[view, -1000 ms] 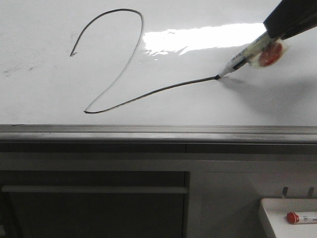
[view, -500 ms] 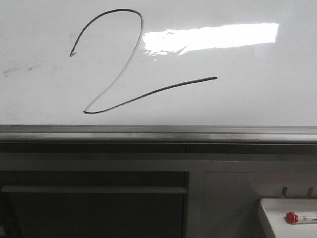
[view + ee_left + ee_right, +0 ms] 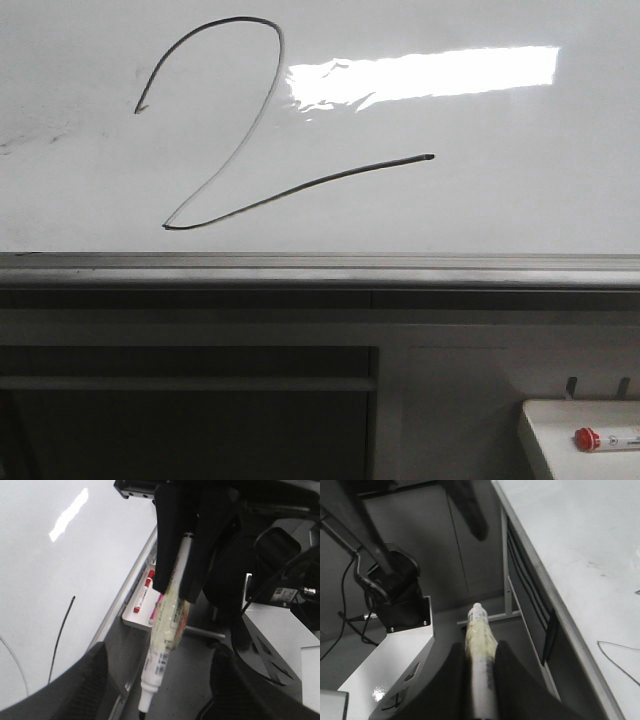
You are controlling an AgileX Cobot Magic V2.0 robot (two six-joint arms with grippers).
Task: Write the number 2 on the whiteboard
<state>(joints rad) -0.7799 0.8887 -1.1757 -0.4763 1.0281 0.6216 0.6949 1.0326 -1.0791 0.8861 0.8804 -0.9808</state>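
The number 2 [image 3: 340, 175] is drawn in thin black line on the whiteboard [image 3: 480, 200], above its grey ledge [image 3: 320, 268]. Neither gripper shows in the front view. In the right wrist view my right gripper [image 3: 480, 650] is shut on a white marker [image 3: 481, 630] wrapped in yellowish tape, held away from the board [image 3: 580, 540]. The left wrist view shows that same gripper [image 3: 173, 592] holding the marker [image 3: 165, 630] tip down beside the ledge. My left gripper [image 3: 159, 652] is open and empty, its fingers [image 3: 75, 680] wide apart. The end of the 2's tail [image 3: 62, 630] shows there.
A small white tray [image 3: 560, 425] with a red-capped marker [image 3: 600, 438] hangs below the ledge at the right; it also shows in the left wrist view [image 3: 137, 622]. Grey cabinet fronts [image 3: 190, 400] stand under the board. Faint grey smudges [image 3: 30, 140] mark the board's left side.
Earlier my right gripper held the marker tip on the end of the 2's tail. It has since lifted off the board and left the front view.
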